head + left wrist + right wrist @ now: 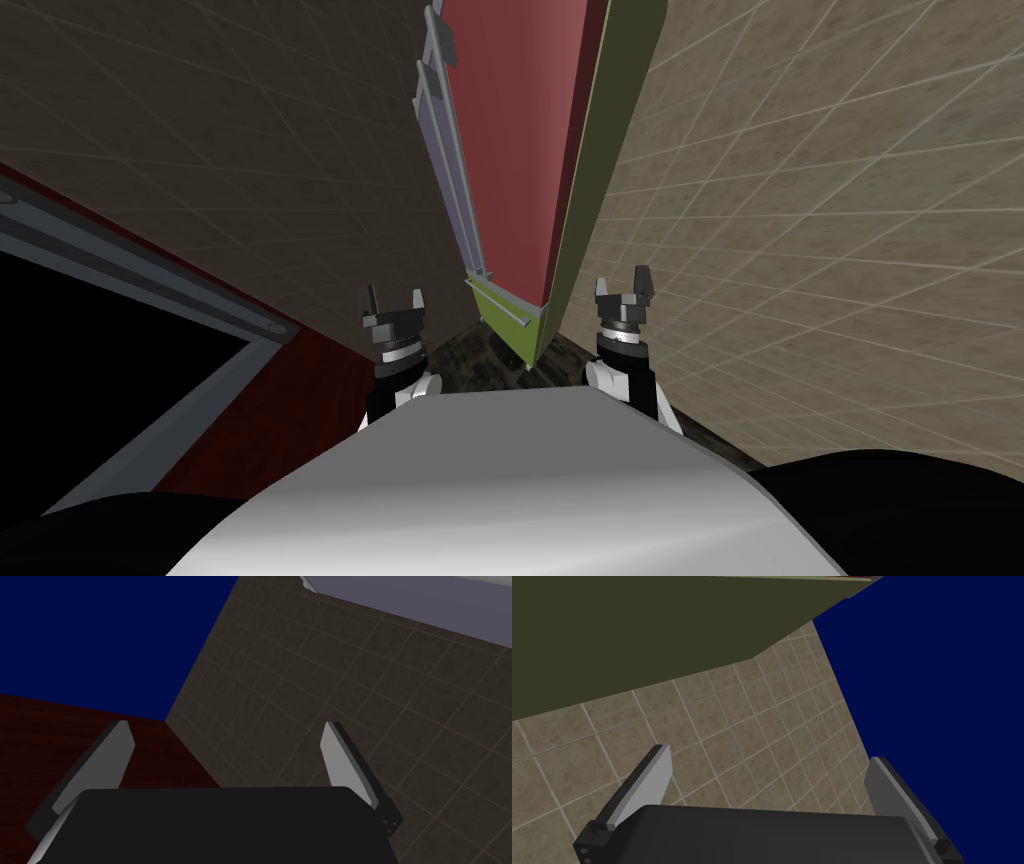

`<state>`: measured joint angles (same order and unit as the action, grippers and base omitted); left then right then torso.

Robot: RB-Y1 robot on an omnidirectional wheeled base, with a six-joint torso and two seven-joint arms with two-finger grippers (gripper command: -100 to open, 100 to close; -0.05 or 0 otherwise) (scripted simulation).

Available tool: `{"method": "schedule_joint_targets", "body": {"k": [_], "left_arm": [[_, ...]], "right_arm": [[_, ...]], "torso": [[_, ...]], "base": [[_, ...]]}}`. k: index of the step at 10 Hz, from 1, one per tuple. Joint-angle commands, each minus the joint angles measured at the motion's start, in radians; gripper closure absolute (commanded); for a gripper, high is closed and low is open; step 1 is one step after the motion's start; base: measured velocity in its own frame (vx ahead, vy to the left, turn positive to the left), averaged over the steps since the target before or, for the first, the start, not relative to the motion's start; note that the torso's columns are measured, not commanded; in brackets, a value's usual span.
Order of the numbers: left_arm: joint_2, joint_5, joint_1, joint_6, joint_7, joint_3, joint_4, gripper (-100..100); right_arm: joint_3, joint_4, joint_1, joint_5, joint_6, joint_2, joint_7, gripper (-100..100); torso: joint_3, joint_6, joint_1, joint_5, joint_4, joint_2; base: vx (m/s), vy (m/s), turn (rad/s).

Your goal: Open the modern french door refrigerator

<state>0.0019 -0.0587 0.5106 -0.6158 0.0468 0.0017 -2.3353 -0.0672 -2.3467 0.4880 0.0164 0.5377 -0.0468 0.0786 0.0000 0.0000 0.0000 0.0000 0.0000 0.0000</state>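
Right, I'm facing the refrigerator (510, 130), its red and olive body with grey handles (447, 170) rising just ahead between my arms, and I'm holding my left gripper (392, 300) and right gripper (625, 283) wide open, gripping nothing.

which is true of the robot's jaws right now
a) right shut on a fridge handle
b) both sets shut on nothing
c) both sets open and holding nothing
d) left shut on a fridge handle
c: on the left gripper and the right gripper the jaws stand wide apart with nothing held between them, and in the head view both sit apart from the refrigerator and its grey handles.
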Motion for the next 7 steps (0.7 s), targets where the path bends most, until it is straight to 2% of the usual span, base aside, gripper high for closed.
{"method": "schedule_joint_targets", "body": {"k": [1, 7], "left_arm": [[0.0, 0.0, 0.0, 0.0, 0.0, 0.0, 0.0, 0], [0.0, 0.0, 0.0, 0.0, 0.0, 0.0, 0.0, 0]], "right_arm": [[0.0, 0.0, 0.0, 0.0, 0.0, 0.0, 0.0, 0], [0.0, 0.0, 0.0, 0.0, 0.0, 0.0, 0.0, 0]], "torso": [[-0.082, 0.0, 0.0, 0.0, 0.041, 0.04], [-0.939, 0.0, 0.0, 0.0, 0.47, 0.47]], "base": [[0.0, 0.0, 0.0], [0.0, 0.0, 0.0]]}}
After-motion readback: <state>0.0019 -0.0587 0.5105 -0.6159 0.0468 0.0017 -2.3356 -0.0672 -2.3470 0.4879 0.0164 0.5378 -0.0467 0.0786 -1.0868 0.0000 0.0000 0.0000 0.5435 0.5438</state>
